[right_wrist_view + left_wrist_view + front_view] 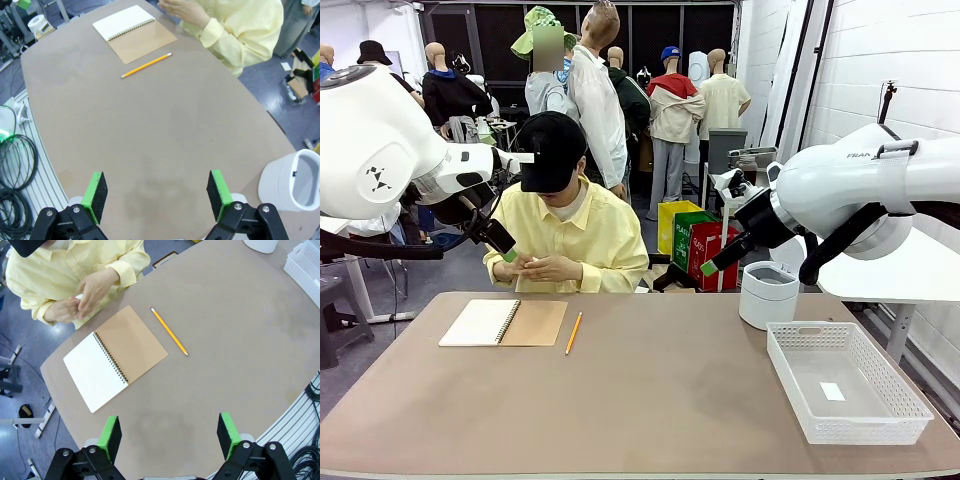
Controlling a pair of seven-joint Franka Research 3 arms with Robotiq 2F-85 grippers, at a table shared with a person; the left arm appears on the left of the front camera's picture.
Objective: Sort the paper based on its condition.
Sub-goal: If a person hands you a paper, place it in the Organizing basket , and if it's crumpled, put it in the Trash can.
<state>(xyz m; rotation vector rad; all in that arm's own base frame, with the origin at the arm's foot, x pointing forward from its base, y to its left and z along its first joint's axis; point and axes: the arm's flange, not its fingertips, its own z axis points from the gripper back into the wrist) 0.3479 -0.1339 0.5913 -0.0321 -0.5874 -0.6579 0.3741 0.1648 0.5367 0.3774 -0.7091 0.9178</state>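
Observation:
The paper is mostly hidden: a small white bit (80,296) shows between the person's hands (542,266), held together at the table's far edge. My left gripper (169,432) is open and holds nothing, raised high above the table's left half. In the front view the left gripper (506,250) hangs just in front of the person's hands. My right gripper (156,192) is open too, with nothing between its pads, raised over the right half. The front view shows the right gripper (712,265) up beside the white bin.
A spiral notebook (505,322) lies open at the far left with its brown cover folded out, and a yellow pencil (574,332) lies beside it. A white round bin (767,293) and a white mesh basket (845,380) stand at the right. The bare table (650,400) spreads between them.

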